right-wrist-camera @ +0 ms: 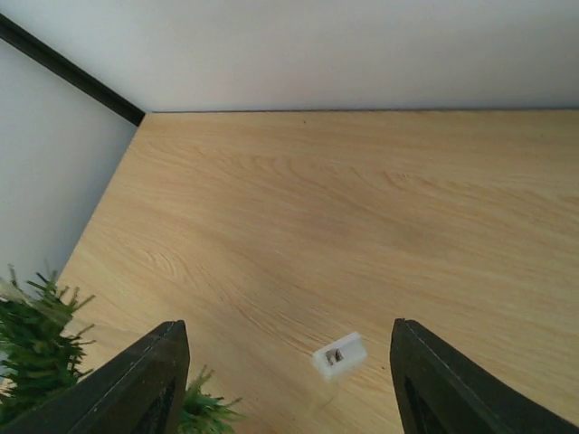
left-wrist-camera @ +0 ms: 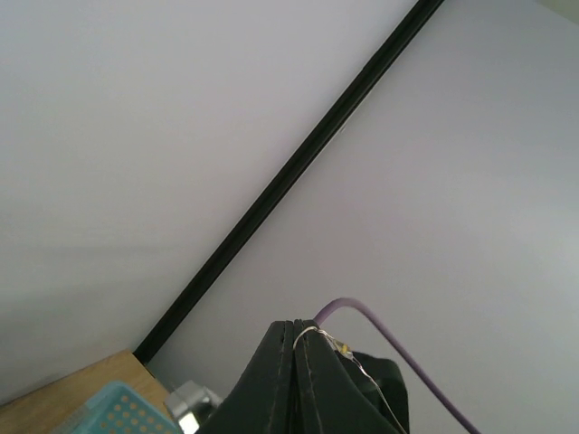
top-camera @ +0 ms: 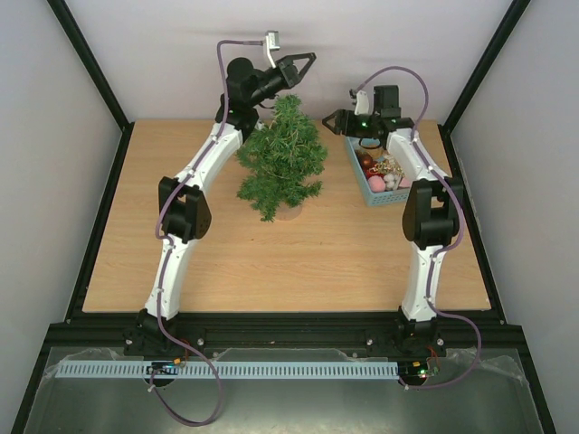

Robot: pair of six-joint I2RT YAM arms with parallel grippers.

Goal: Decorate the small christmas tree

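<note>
Right wrist: white block (right-wrist-camera: pixel 338 354) below tool (right-wrist-camera: pixel 289 327)

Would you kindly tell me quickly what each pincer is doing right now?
Left pincer: closed, holding nothing.
Right pincer: open, holding nothing.
</note>
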